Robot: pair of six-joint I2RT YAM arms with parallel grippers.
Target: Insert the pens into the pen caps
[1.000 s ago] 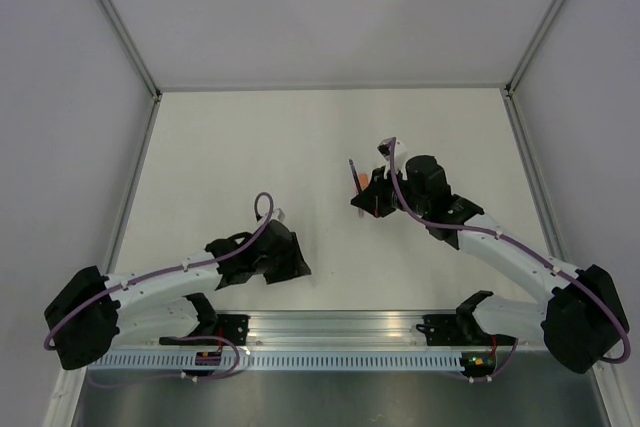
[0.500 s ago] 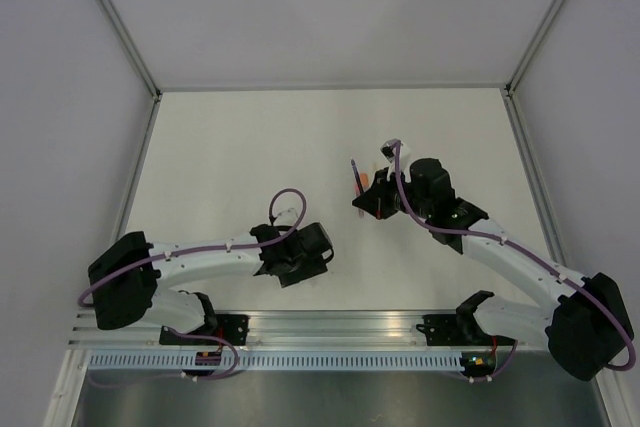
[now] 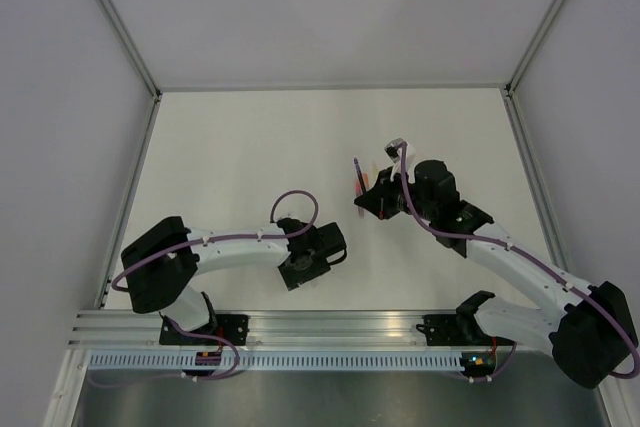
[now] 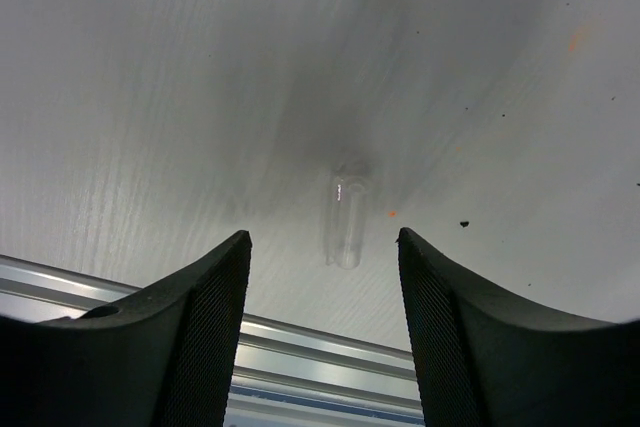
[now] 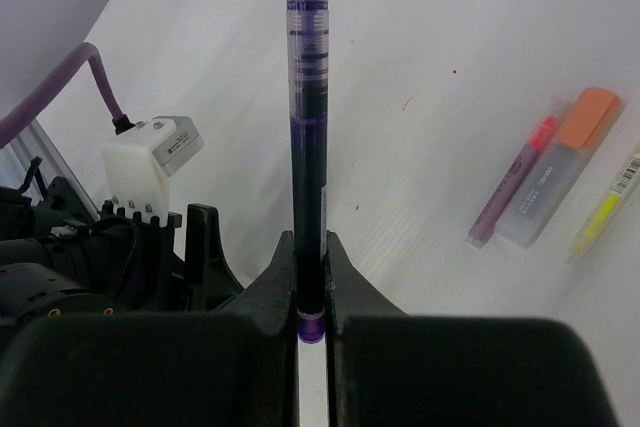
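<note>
My right gripper [image 5: 310,239] is shut on a dark purple pen [image 5: 307,97], which stands straight out past its fingertips. In the top view that pen [image 3: 357,173] juts from the right gripper [image 3: 372,201] at mid-table. On the table to its right lie a pink pen [image 5: 512,183], a stubby pale highlighter with an orange end [image 5: 560,169], and a yellow pen [image 5: 605,209]. My left gripper [image 4: 323,235] is open over the table near the front rail. A short clear tube [image 4: 346,223] lies just beyond its fingertips, untouched.
The aluminium rail [image 3: 330,327] runs along the near table edge, close under the left gripper [image 3: 308,265]. Grey walls with metal posts [image 3: 118,22] close in the white table on three sides. The left arm's wrist and white camera block [image 5: 152,161] sit left of the right gripper.
The left arm has swung to the right along the front edge, carrying its gripper toward the middle. The right gripper holds the purple pen and has drifted slightly right.
</note>
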